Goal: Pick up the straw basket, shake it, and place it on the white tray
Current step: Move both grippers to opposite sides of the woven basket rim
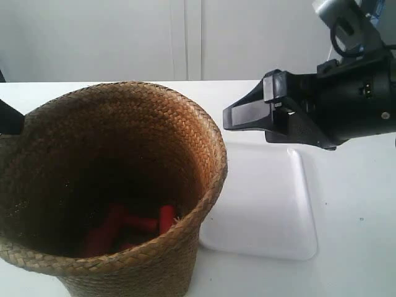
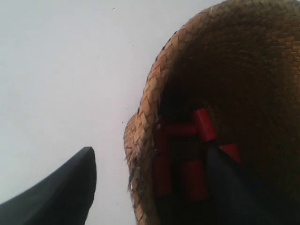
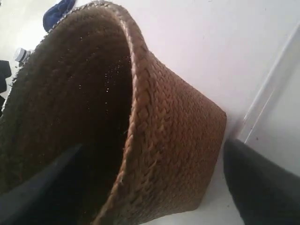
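The right claw (image 3: 152,145) gapes at the basket (image 1: 124,111) rim; soft straw could slip mid-shake, spilling red pieces (image 1: 133,224)

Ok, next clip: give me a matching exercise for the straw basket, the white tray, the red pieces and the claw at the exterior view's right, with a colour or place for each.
Things:
1. straw basket
2. white tray
3. red pieces
4. claw at the exterior view's right

Descriptions:
A. at the bottom, inside the basket
B. black, in the air, pointing at the basket's rim
C. brown, woven
D. glossy, lying flat beside the basket

Pairs: 1-C; 2-D; 3-A; 4-B
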Robot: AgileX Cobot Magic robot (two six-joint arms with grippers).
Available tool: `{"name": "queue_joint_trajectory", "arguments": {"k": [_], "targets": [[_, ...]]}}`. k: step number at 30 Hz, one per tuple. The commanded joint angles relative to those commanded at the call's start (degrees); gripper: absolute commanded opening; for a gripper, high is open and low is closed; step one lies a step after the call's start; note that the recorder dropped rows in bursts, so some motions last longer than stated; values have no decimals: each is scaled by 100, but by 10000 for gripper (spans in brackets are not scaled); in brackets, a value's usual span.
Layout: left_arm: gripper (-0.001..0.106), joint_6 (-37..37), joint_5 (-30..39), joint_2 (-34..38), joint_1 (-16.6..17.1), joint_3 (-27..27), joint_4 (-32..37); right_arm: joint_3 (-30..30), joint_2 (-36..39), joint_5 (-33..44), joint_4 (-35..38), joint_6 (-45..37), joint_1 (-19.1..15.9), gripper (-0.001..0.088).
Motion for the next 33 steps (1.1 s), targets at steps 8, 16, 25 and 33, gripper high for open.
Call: {"name": "queue_joint_trajectory", "arguments": {"k": [8, 16, 25, 33], "targets": [[700, 14, 117, 241, 0, 0, 0, -433, 127, 28, 91, 224, 225, 729], [700, 14, 140, 450, 0, 0, -47, -787, 723, -132, -1070, 1331, 689, 715], [700, 226, 113, 877, 0, 0, -22, -884, 1364, -244, -1263, 1374, 1070, 715], [698, 226, 51, 1316, 0, 0, -22, -884, 1675, -277, -1252, 1374, 1070, 626]]}}
